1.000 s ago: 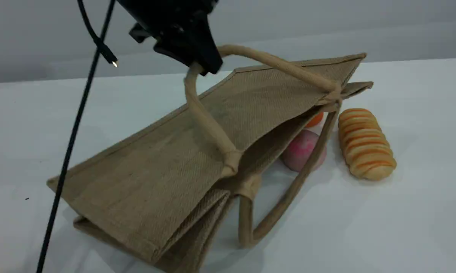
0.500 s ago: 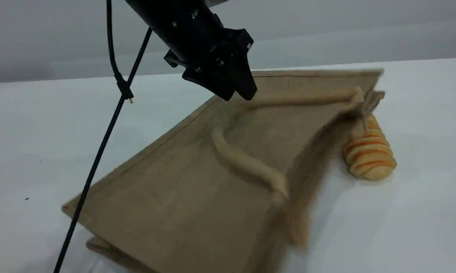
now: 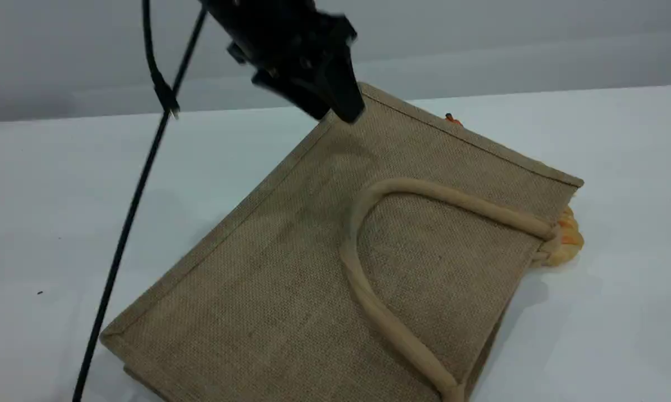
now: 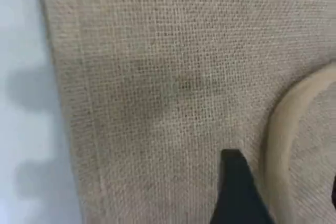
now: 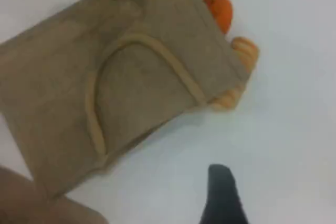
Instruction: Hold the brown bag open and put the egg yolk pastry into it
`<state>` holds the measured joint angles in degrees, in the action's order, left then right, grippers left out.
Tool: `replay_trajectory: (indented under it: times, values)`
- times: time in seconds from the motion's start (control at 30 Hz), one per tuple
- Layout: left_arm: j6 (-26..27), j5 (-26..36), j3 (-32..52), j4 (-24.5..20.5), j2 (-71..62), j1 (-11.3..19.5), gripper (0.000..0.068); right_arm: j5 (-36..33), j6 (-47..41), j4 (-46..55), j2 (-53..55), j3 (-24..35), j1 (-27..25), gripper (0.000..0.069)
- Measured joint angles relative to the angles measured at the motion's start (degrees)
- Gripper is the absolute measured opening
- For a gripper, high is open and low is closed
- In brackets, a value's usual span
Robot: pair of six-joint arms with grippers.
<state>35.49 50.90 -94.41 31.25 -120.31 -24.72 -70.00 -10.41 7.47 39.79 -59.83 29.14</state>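
Lying flat on the tabletop (image 3: pixel 62 195): brown bag (image 3: pixel 291 290), mouth shut. Left fingers (image 3: pixel 348 109) spread above its far edge, holding nothing; right fingers (image 5: pixel 220 192) spread too. No egg yolk pastry to see, maybe hidden underneath. Pressing down could squash the bread (image 3: pixel 569 241).

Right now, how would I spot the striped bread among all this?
Find the big brown jute bag lying flat across the white table. Look along its open end: the ridged bread pokes out from under that edge. Its pale golden ridges with orange stripes set it apart from the smooth, plain orange round beside it.
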Motion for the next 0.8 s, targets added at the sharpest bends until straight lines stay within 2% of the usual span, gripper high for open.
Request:
replay_trajectory:
  times: [0.33,0.43,0.63,0.8]
  values:
    - [-1.2,8.9,0.0,-1.7,10.9,0.0,0.0382,0.0,0.1,0.4,-11.3,1.5,0.0,0.0416]
    - [-1.5,12.1,0.0,-1.6,13.9,0.0,0.0383,0.3,0.1,0.3,-15.6,5.5,0.0,0.0416]
    - [-1.8,17.7,0.0,-1.4,19.7,0.0,0.0382,5.5,0.1,-1.0,-25.5,17.9,0.0,0.0416]
    - [-4.4,19.3,0.0,-1.4,24.2,-0.1,0.0382,8.2,0.5,-1.4,-33.7,26.4,0.0,0.0416]
